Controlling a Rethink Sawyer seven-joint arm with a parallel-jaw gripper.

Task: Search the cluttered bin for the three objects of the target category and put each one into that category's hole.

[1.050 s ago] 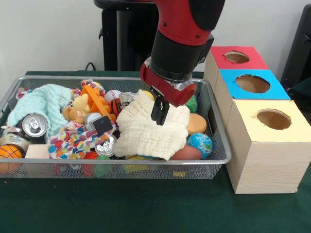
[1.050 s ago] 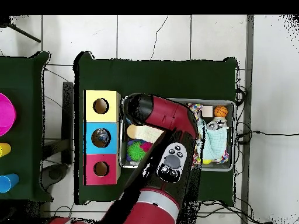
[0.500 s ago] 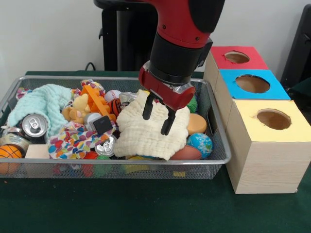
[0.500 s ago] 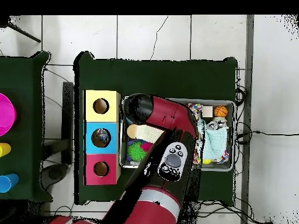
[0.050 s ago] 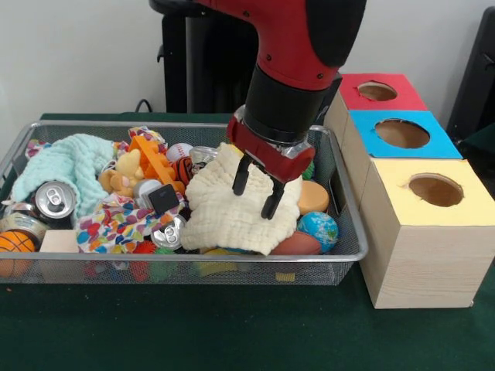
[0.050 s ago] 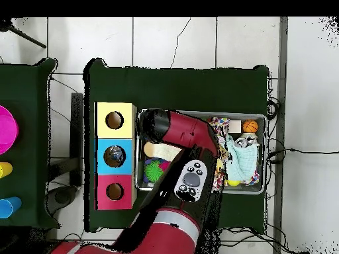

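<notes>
Just spread fingers above cream cloth

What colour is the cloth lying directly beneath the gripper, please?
The cloth beneath the gripper is cream, clearest in the front view.

Green table cloth; pink bowl at overhead edge.

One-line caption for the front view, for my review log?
Open hand hovers over the cream cloth in the cluttered wire bin, beside three boxes with holes.
</notes>
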